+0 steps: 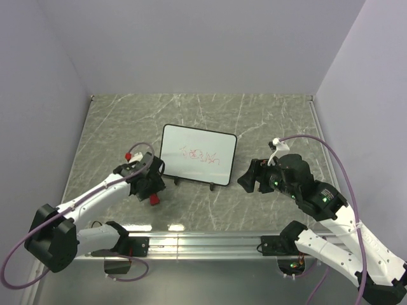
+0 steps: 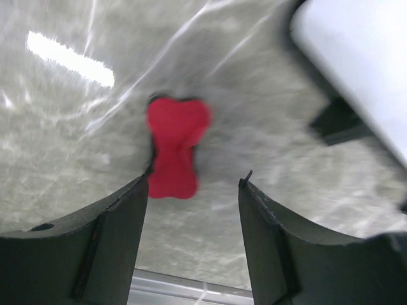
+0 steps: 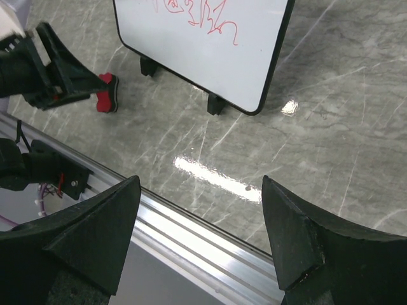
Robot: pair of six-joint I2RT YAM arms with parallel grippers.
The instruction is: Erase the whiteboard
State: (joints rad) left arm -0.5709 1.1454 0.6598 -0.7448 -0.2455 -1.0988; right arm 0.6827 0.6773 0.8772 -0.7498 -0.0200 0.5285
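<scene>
Right jaws spread; whiteboard (image 3: 191, 60) scribbles (image 3: 198, 14) unreadable

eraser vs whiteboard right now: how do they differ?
Colour: the eraser is red; the whiteboard is white with a black rim and red scribbles.
Size: the eraser is far smaller than the whiteboard.
Place: the eraser lies just ahead of the open left claw; the whiteboard stands mid-table on small black feet.
Shared: both rest on the table, neither gripped.

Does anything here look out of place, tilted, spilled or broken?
Nothing serious: the whiteboard sits slightly askew to the table, red scribbles on it, and the red eraser lies loose just ahead of the left gripper. No spill or damage shows.
</scene>
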